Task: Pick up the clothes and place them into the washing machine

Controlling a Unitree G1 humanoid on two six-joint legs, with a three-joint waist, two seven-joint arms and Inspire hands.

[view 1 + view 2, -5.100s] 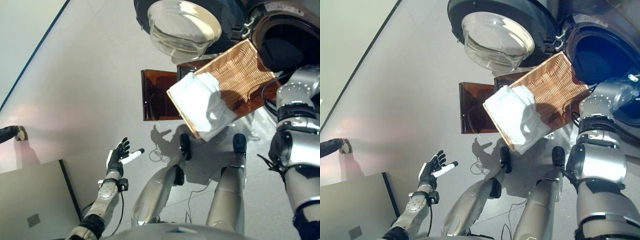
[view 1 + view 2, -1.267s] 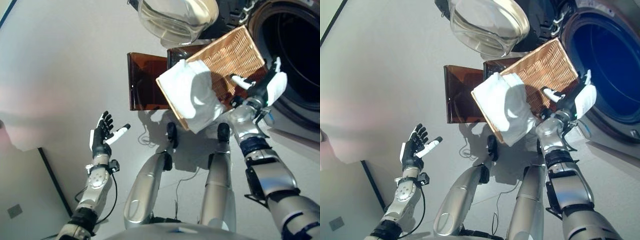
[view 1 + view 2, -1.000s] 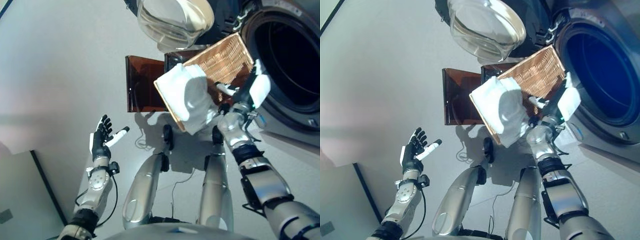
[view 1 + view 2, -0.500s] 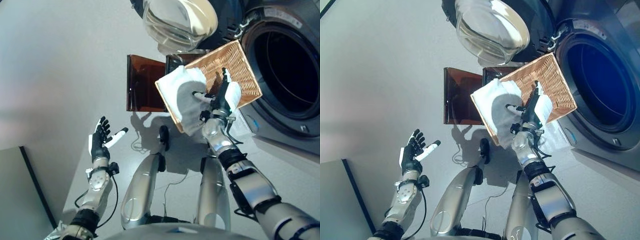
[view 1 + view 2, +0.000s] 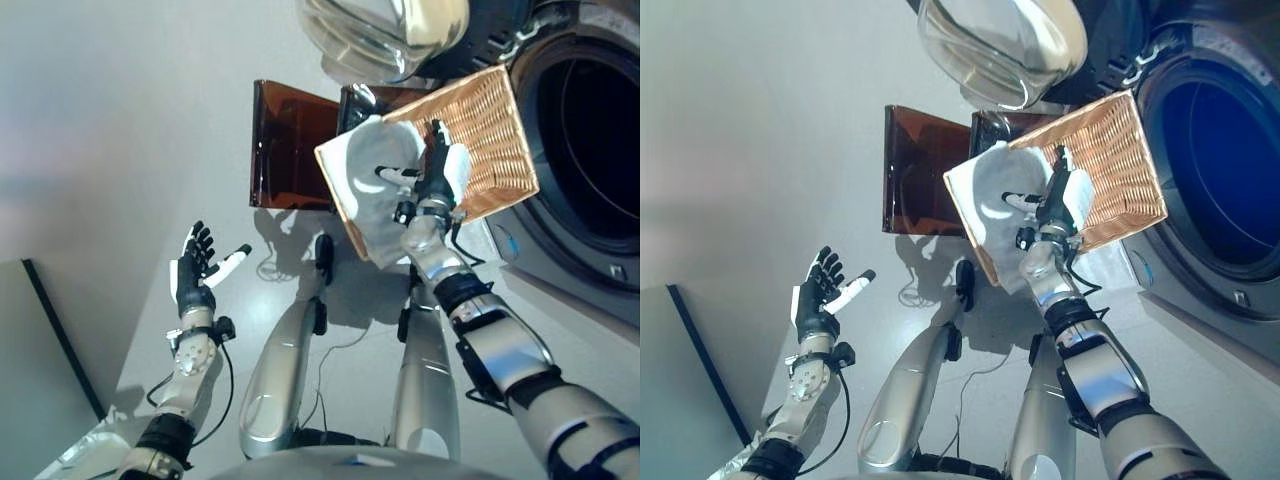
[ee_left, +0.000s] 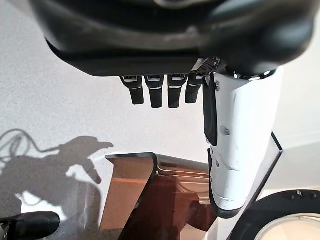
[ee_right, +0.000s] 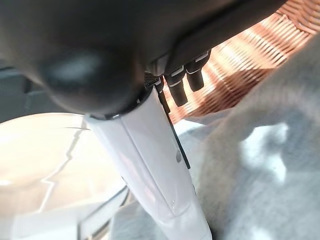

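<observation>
A white cloth (image 5: 362,190) lies heaped in the near end of a wicker basket (image 5: 492,125) and hangs over its rim. My right hand (image 5: 432,188) hovers just over the cloth, open, fingers straight and white-covered thumb spread. The right wrist view shows that thumb (image 7: 155,160) above the cloth (image 7: 260,165), with the basket weave (image 7: 240,60) beyond. I cannot tell whether the hand touches the cloth. To the right, the washing machine's drum (image 5: 600,150) stands open. My left hand (image 5: 195,278) is open and empty, low at the left.
The machine's round glass door (image 5: 385,30) is swung open above the basket. A brown translucent stand (image 5: 290,145) sits under and beside the basket, also seen as the stand (image 6: 150,195) in the left wrist view. A dark-edged grey panel (image 5: 40,350) lies at the lower left.
My right hand has swung from the drum side across the basket and now hangs over the white cloth. The camera has shifted. The left hand stays as it was.
</observation>
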